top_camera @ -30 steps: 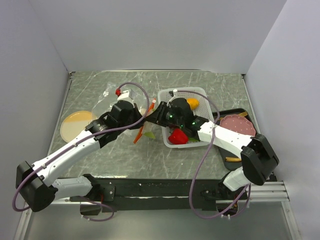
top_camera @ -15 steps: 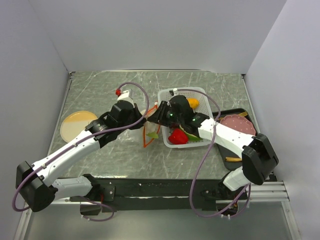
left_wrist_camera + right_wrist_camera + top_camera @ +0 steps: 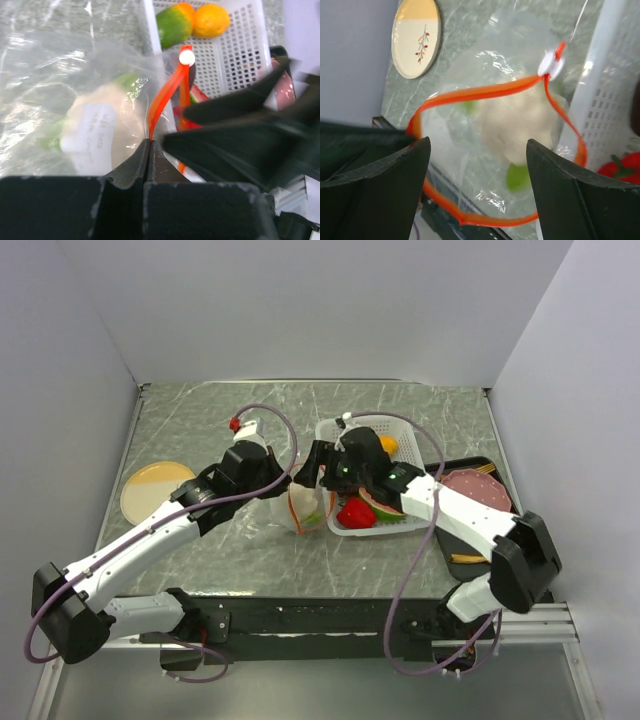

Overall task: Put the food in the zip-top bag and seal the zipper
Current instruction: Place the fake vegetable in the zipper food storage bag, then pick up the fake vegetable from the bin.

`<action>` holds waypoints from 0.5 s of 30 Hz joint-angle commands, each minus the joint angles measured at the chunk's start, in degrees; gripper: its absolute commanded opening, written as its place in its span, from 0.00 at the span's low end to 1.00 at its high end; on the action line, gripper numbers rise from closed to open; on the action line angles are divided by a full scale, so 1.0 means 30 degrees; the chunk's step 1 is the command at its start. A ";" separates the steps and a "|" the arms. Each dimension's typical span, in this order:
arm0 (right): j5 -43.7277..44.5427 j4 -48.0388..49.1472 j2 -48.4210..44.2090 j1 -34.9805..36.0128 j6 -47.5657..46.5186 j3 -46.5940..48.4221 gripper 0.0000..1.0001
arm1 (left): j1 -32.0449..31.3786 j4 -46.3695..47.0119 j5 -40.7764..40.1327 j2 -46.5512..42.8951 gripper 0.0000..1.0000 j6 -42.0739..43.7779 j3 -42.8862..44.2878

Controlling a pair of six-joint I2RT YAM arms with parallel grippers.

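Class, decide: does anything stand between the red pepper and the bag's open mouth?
Only the side wall of the white basket, right beside the zip-top bag; the red pepper lies behind it. The zipper loop gapes open.

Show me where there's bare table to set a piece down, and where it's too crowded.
Bare table: the far strip between the back wall and the basket; the near strip in front of the bag and basket. Crowded: the middle, where the left tool and right tool meet at the bag beside the basket; the tray fills the right edge.
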 commanded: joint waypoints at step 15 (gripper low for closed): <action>0.1099 -0.1556 -0.3423 -0.0480 -0.0872 -0.1222 0.68 | -0.0027 -0.0389 -0.1679 -0.0648 0.01 -0.0172 0.1110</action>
